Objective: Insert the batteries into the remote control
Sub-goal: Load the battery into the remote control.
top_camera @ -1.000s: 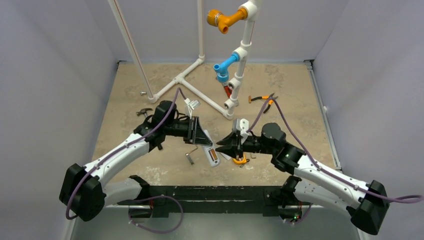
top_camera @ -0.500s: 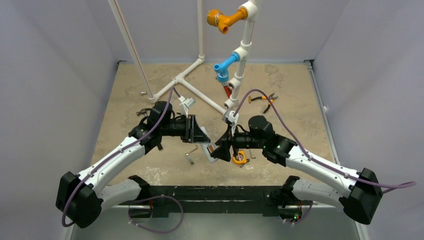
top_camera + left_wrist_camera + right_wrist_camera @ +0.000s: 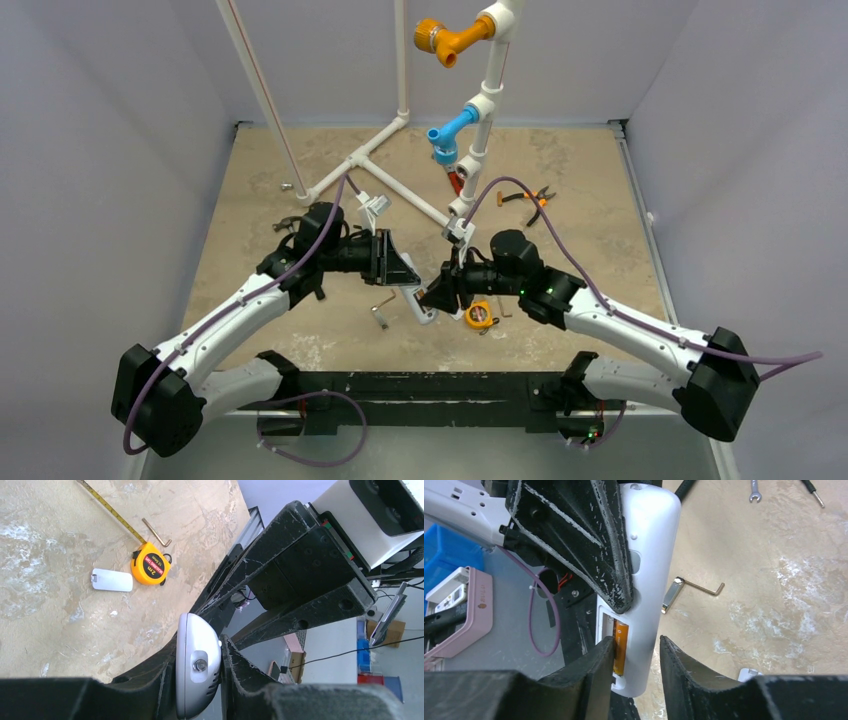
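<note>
The white remote control (image 3: 651,555) is held by my left gripper (image 3: 198,645), which is shut on its upper part; its rounded end (image 3: 197,670) shows between the fingers. The battery bay is open and one orange-copper battery (image 3: 620,647) lies in it. My right gripper (image 3: 636,642) is open and straddles the remote's lower end. Its left finger (image 3: 599,665) is against the battery; the right finger stands apart from the remote. In the top view the remote (image 3: 421,306) sits between the left gripper (image 3: 400,270) and the right gripper (image 3: 438,293). No other battery shows.
A yellow tape measure (image 3: 480,315) with its tape pulled out lies just right of the grippers, beside a small white flat plate (image 3: 112,580). A hex key (image 3: 380,310) lies to the left. Orange-handled pliers (image 3: 527,199) and a white pipe frame (image 3: 400,190) stand farther back.
My right arm has moved down a little, bringing its open gripper around the remote's lower end. My left arm drew back slightly, still holding the remote.
</note>
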`<action>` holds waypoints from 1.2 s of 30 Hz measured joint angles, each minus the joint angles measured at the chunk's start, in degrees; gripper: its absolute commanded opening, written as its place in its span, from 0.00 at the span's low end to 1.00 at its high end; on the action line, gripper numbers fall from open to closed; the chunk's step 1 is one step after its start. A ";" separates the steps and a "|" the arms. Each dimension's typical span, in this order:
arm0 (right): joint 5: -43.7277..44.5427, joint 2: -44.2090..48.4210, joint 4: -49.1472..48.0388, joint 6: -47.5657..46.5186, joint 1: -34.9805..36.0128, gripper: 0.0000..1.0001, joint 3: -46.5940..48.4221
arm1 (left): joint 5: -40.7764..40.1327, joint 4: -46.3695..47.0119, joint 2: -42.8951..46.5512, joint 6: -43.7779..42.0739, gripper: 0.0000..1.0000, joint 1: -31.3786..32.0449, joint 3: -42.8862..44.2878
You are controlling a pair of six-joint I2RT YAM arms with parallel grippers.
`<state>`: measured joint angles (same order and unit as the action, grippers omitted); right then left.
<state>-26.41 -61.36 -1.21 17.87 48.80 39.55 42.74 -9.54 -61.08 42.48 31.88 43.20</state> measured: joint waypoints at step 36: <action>1.84 4.26 -2.82 -5.20 -0.68 0.63 -0.24 | 0.33 0.04 -0.81 -0.09 0.00 -0.35 0.00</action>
<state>-24.58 -57.10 -4.03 12.67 48.12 39.31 43.07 -9.50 -61.89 42.39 31.53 43.20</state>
